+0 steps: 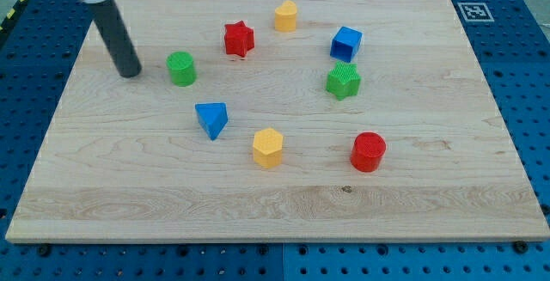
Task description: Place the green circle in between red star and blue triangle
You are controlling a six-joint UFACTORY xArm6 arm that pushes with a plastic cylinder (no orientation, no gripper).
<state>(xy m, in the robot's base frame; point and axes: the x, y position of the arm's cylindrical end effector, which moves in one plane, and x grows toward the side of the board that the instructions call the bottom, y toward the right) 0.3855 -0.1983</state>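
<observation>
Camera view holds eight blocks, two each of red, blue, green, yellow.

The rod is cut off at the view's top, its upper part blurred.

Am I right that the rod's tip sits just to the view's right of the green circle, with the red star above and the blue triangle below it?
Not quite: my tip is to the view's left of the green circle, not its right, a small gap apart. The camera view shows this. The rest holds: the red star lies up and to the right, the blue triangle below.
</observation>
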